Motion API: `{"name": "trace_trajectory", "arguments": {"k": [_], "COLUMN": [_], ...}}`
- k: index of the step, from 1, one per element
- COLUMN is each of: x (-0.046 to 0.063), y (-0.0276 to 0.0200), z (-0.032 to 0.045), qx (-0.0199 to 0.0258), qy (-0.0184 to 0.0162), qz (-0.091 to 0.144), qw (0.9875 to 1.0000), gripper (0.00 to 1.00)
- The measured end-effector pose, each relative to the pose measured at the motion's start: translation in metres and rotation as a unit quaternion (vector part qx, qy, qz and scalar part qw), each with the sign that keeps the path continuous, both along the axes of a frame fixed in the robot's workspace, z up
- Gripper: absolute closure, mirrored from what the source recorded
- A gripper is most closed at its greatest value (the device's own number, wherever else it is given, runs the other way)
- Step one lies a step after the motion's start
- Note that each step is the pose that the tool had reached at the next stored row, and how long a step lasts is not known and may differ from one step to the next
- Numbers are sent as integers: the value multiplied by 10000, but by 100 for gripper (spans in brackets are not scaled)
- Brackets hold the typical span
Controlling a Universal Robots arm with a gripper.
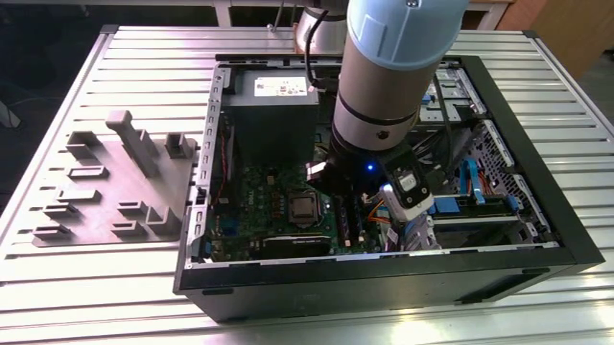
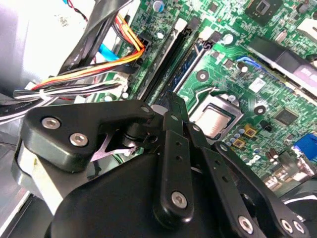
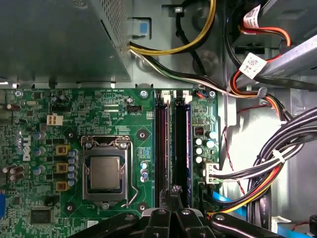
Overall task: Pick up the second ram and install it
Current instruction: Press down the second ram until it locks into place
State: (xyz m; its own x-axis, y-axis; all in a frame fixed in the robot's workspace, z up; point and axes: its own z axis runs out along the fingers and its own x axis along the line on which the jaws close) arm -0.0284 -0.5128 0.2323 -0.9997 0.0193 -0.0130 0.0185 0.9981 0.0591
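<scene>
Pincer [image 3: 173, 198] linkage hangs low over the motherboard's [image 3: 64, 109] memory slots [image 3: 161, 144], fingertips drawn close together at the near end of the slots; whether they pinch anything I cannot tell. From the exterior view's left: a grey fixture tray [image 1: 111, 183] lies on the ribbed aluminium table [image 1: 57, 287], at nine o'clock from the open computer case [image 1: 384, 284]. Inside, the grey power supply [image 1: 273, 108] sits at twelve o'clock from the processor socket [image 3: 105, 171]. At three o'clock of the socket, the second ram [image 3: 188, 144] stands dark blue in its slot.
</scene>
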Motion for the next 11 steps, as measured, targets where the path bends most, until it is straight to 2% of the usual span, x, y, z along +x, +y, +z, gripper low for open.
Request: {"name": "trace_trajectory", "arguments": {"k": [2, 9, 11], "x": [0, 0, 0], "y": [-8, -106, -116], "z": [1, 0, 1], "qx": [-1, -1, -1], "qy": [0, 0, 1], "qz": [1, 0, 0], "qw": [10000, 10000, 10000], "gripper": [90, 90, 90]}}
